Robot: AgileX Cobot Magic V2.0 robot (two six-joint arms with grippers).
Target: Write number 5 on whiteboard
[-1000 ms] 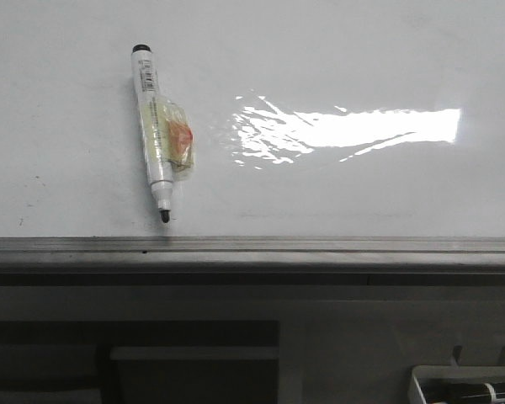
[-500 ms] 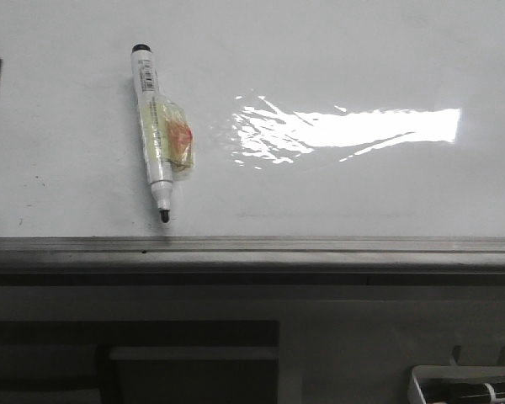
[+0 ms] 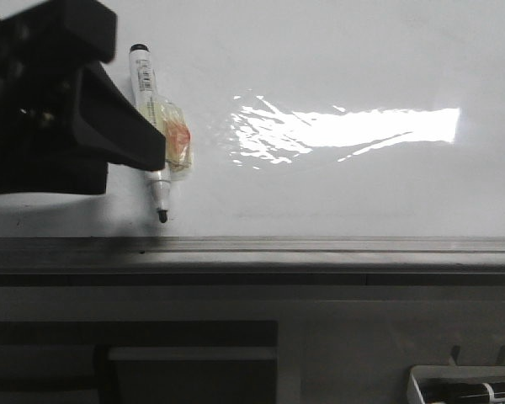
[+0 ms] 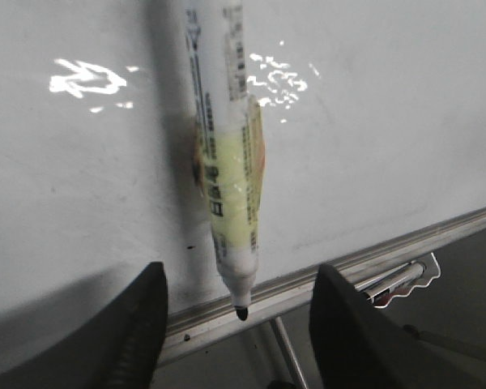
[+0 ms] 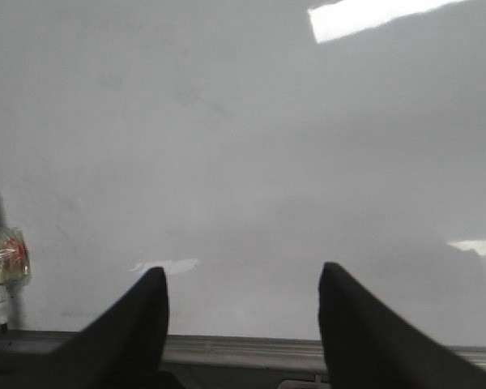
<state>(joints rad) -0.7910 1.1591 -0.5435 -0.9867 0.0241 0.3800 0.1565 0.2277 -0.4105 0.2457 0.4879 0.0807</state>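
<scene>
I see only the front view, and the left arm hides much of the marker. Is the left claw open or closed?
Observer: Open. The left wrist view shows the left claw with its fingers apart and the marker between them, not gripped.
Operator: And the right claw? I do not see it at all.
Observer: The right claw is open too and holds nothing. It faces the whiteboard.

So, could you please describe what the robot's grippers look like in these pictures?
The left gripper has two matte black fingers with broad, rounded, wedge-like shapes and faint ridging on the inner face. In the front view it is a blocky black housing with an angular finger. The right gripper has matching plain black tapered fingers. No cables, markings or labels show.
</scene>
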